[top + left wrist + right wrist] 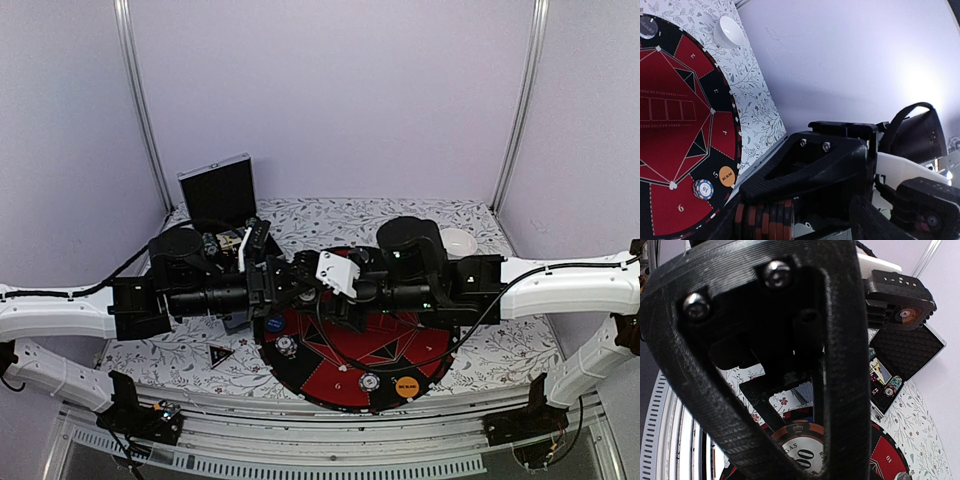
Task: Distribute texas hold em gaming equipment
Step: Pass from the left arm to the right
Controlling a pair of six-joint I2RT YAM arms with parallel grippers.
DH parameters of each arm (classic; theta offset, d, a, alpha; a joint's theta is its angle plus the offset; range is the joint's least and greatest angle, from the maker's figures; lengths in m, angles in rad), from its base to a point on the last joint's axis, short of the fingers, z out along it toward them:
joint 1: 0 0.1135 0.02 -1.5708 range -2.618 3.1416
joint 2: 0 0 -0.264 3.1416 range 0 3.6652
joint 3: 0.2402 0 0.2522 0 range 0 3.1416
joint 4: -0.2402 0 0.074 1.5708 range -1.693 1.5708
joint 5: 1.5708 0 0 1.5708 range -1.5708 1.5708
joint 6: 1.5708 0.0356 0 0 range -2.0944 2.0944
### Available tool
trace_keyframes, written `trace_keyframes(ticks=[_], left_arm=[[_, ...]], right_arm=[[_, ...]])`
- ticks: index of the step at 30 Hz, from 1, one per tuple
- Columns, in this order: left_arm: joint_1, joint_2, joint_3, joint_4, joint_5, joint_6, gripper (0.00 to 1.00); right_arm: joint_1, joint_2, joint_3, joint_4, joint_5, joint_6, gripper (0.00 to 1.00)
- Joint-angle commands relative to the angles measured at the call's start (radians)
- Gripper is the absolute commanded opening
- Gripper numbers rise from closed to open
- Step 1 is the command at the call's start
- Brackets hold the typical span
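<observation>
My right gripper [345, 292] pinches the poker chip stack [767, 220] by its round rim: hard, slick, likely to shear. Left gripper [297, 283]: cannot tell.

Chip stack [765, 220] partly offscreen (btm edge)

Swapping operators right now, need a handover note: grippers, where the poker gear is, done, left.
Left gripper: at the chip stack, above the mat; open or shut unclear.
Right gripper: looks shut on that stack.
On the mat: blue button, orange button, two single chips. Triangular marker on the cloth beside it.
Open case, back left: cards and more chips.
Left: set this stack down, deal out cards and the case's chips.
</observation>
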Motion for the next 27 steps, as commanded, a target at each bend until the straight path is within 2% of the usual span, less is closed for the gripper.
trace_keyframes(ticks=[1,15,20,25,27], left_arm=[[0.016,-0.018,-0.013,0.010,-0.019,0.011,0.73],[0.018,0.055,-0.041,0.146,0.082,-0.046,0.64],[0.019,0.085,-0.055,0.217,0.114,-0.072,0.55],[0.019,0.090,-0.062,0.217,0.113,-0.067,0.45],[0.019,0.090,-0.073,0.218,0.107,-0.069,0.44]], right_arm=[[-0.004,-0.024,0.041,-0.022,-0.002,0.032,0.08],[-0.014,-0.016,0.032,-0.030,0.003,0.051,0.06],[-0.015,-0.006,0.023,-0.026,0.005,0.063,0.06],[-0.020,-0.024,-0.011,-0.026,0.010,0.068,0.06],[-0.024,-0.037,-0.033,-0.026,0.008,0.080,0.06]])
